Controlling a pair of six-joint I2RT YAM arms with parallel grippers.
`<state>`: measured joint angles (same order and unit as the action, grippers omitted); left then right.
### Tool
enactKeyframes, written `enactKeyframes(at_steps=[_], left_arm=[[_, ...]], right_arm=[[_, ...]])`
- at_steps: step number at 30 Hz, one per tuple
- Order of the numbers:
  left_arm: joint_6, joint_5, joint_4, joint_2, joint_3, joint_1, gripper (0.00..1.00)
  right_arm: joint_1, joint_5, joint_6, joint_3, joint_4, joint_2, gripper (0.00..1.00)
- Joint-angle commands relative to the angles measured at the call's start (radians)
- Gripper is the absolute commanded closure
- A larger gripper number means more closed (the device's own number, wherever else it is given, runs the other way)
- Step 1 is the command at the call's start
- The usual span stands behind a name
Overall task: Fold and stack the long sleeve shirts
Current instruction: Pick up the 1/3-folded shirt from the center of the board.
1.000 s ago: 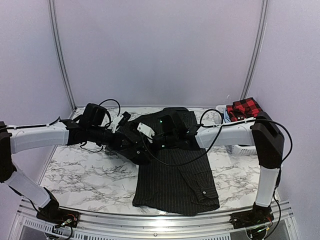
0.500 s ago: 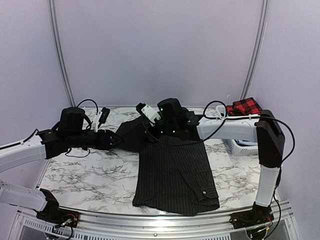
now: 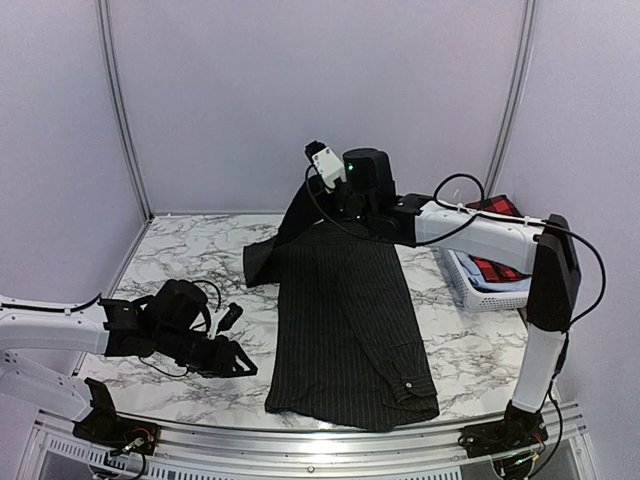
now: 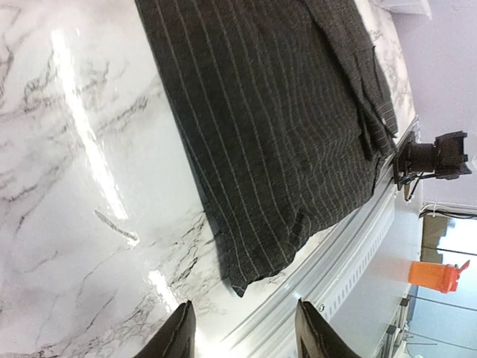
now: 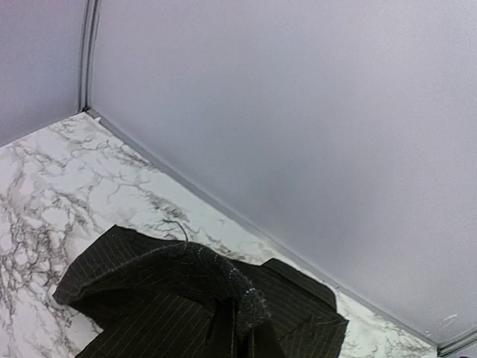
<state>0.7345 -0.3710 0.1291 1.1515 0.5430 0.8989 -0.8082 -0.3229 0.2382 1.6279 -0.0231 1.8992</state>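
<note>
Two shirts are sharing the marble table [image 3: 170,265], and only one of them is being handled. The right gripper [image 3: 340,212] is holding the black pinstriped shirt [image 3: 345,320] by a bunched fold at its far end, with its fingers pinched fully together on the cloth, high above the back of the table. In the right wrist view that gathered fabric [image 5: 186,291] is humping up at the bottom edge, with the marble and the pale back wall showing beyond it. From the grip the shirt is sloping down towards the front, and its near half is lying flat on the table with the hem close to the metal rail [image 3: 300,440]. A buttoned cuff [image 3: 410,385] is resting on its near right part, and a dark flap is sticking out to the left at the far end. The left gripper [image 3: 235,362] is hovering low over the near left of the table, apart from the shirt's left edge. Its fingers [image 4: 177,335] are standing partly apart with nothing between them, only bare marble and the shirt's hem corner [image 4: 246,276] beyond the tips. At the table's right edge the red-and-black checked shirt [image 3: 495,268] is sitting in the white lattice basket [image 3: 480,295], partly hidden behind the right arm.
</note>
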Motion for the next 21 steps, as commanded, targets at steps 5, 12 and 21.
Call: enactKeyframes(at_steps=[5, 12, 21], left_arm=[[0.073, 0.025, 0.061, 0.187, 0.084, 0.116, 0.52], [0.079, -0.003, 0.063, 0.294, 0.137, 0.159, 0.54], [0.090, 0.032, 0.082, 0.386, 0.194, 0.183, 0.69]], right_arm=[[0.017, -0.123, 0.183, 0.091, -0.142, -0.067, 1.00], [0.032, -0.139, 0.239, 0.123, -0.171, -0.067, 1.00], [0.037, -0.145, 0.263, 0.128, -0.181, -0.079, 1.00]])
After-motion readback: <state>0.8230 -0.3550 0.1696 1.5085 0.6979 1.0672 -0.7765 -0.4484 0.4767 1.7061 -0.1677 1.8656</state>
